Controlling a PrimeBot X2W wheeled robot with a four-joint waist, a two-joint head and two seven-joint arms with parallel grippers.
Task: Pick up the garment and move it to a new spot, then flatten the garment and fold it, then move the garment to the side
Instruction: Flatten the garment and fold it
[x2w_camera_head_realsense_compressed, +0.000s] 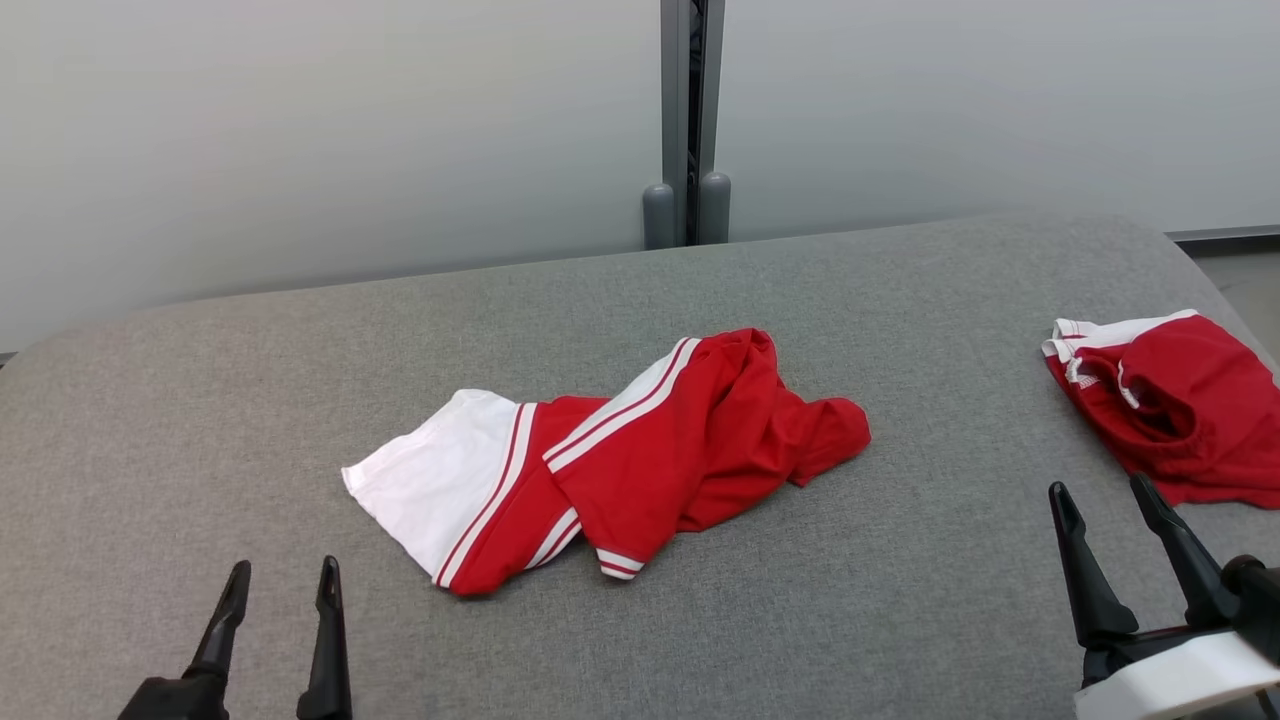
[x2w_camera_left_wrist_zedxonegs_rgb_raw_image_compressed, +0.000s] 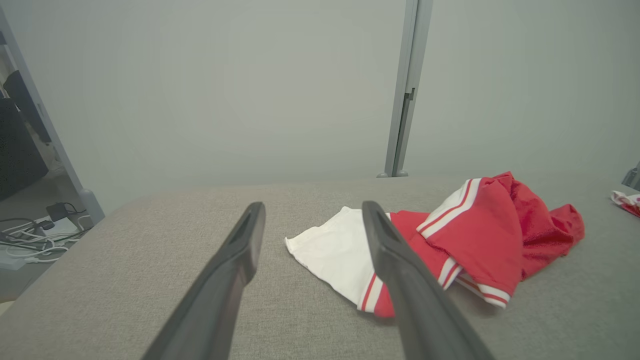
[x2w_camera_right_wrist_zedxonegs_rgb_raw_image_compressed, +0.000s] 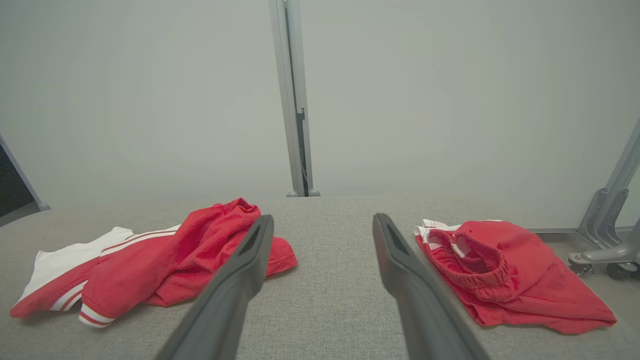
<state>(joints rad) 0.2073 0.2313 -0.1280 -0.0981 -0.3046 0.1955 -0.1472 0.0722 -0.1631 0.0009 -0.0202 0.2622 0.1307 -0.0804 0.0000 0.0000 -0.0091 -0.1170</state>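
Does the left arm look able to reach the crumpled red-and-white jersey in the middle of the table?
Probably yes. The left pincer is open, and just bare grey surface lies between it and the jersey, whose white end is nearest.

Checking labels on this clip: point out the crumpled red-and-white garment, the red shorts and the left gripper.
crumpled red-and-white garment (x2w_camera_head_realsense_compressed: 640, 450), head view, on its red middle panel.
red shorts (x2w_camera_head_realsense_compressed: 1190, 400), head view, on the plain red fabric.
left gripper (x2w_camera_head_realsense_compressed: 284, 563), head view, midway between its open fingertips.
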